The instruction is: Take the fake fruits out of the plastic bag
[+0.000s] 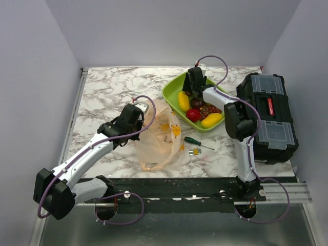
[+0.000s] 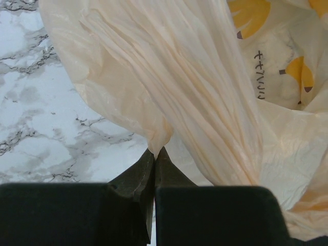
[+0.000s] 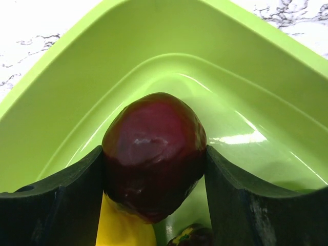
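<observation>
The bag point(image 1: 156, 138) is pale peach with orange-yellow print. The tray point(image 1: 172, 91) at one o'clock is lime green; the plum point(image 3: 154, 154) dark purple-red, the apple point(image 1: 193, 114) red. The table point(image 1: 107, 92) is white marble, grey-veined; the toolbox point(image 1: 269, 120) at three o'clock black.

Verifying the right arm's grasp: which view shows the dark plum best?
Right wrist. The plum sits mid-frame, pinched between both fingers over the green tray. Top external shows only the right gripper above the tray, with the plum mostly hidden under it. Left wrist shows just the plastic bag, no plum.
</observation>
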Robot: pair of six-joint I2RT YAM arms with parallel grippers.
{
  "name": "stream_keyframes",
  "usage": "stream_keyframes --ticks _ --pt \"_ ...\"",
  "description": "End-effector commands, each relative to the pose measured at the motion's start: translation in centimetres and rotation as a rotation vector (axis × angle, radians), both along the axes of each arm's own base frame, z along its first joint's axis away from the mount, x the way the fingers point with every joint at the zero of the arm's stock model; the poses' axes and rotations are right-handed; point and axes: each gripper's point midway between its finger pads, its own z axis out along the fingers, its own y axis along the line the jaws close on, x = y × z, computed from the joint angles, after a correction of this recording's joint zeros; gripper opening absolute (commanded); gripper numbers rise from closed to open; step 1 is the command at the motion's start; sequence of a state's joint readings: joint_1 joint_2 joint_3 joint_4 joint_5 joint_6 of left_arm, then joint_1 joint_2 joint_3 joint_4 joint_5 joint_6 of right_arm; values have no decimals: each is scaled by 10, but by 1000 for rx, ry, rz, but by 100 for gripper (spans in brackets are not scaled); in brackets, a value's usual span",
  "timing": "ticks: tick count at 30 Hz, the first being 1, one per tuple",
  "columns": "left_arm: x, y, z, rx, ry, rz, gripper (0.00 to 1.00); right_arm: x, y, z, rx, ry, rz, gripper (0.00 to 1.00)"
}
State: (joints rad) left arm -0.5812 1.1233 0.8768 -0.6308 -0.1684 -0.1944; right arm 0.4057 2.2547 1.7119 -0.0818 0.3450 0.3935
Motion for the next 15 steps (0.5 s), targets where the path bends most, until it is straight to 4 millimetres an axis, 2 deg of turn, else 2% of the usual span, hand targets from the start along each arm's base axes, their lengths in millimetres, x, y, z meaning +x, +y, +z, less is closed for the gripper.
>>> stream_keyframes --ticks 1,9,11,15 --pt "-1 -10 9 -39 9 -49 0 -8 7 -21 17 84 23 48" --pt "-1 -6 9 -24 6 -41 0 -17 1 -21 -15 112 19 81" --pt "0 -6 10 -24 1 -40 0 -20 -1 -13 -28 106 31 83" --pt "-1 -8 10 -32 10 -51 0 -26 -5 17 -41 64 58 87"
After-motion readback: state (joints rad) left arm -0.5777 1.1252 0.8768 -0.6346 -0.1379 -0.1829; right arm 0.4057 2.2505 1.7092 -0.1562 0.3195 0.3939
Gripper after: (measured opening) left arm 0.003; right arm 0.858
